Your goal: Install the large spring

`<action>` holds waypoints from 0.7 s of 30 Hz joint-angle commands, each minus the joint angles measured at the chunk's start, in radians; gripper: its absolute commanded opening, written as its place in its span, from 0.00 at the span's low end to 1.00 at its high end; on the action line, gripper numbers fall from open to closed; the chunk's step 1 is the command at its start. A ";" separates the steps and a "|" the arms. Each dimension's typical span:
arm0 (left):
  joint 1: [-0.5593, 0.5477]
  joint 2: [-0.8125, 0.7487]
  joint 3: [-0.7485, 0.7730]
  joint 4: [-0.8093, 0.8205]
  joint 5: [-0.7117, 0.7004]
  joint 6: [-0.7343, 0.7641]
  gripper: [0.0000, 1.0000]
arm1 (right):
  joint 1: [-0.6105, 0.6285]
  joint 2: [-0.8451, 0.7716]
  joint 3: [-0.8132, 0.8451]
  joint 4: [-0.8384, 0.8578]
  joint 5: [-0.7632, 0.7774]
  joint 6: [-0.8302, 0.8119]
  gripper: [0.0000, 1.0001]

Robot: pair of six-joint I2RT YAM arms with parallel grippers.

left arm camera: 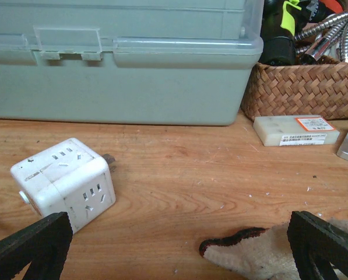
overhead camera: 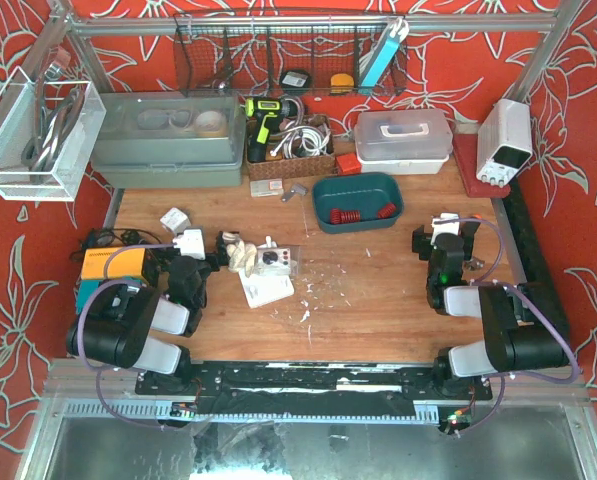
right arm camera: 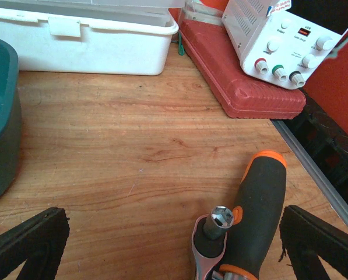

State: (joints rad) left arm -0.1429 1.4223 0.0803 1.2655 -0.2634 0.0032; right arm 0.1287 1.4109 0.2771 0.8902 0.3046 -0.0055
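Holding: nothing; left tool (left arm camera: pixel 176 251) and right tool (right arm camera: pixel 174 245) spread wide, parked low.
Large spring (overhead camera: pixel 344 215): red, loose in teal bin (overhead camera: pixel 358 178), well ahead-left of right tool, not yet fetched.
Ratchet driver (right arm camera: pixel 258 198): lying ungripped between right tool's jaws.
White fixture (overhead camera: pixel 268 268): right of left tool, likely install spot.

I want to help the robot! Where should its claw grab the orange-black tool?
Probably the thick black handle, coming straight down and pinching its two long sides. It lies flat on the table, so its top is free.
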 commanded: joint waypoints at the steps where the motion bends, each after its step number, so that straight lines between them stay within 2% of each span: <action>1: 0.009 -0.006 0.009 0.029 0.000 0.007 1.00 | 0.002 -0.004 -0.010 0.010 0.000 0.011 0.99; 11: 0.009 -0.009 0.007 0.031 -0.003 0.007 1.00 | 0.002 -0.006 -0.011 0.009 0.001 0.010 0.99; 14: 0.009 -0.053 0.002 0.010 -0.038 -0.005 1.00 | 0.002 -0.036 -0.003 0.011 -0.019 -0.001 0.99; 16: 0.008 -0.108 -0.009 -0.001 -0.041 -0.001 1.00 | 0.003 -0.133 0.051 -0.219 -0.044 -0.002 0.99; 18: 0.008 -0.208 0.034 -0.174 -0.040 -0.016 1.00 | 0.003 -0.211 0.103 -0.359 -0.062 0.001 0.99; 21: 0.009 -0.337 0.153 -0.516 -0.044 -0.073 1.00 | 0.003 -0.286 0.140 -0.437 -0.099 0.047 0.99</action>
State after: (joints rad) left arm -0.1429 1.2137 0.1120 1.0840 -0.2810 -0.0120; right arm 0.1287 1.2137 0.3450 0.6361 0.2615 -0.0055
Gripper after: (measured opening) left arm 0.998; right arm 0.989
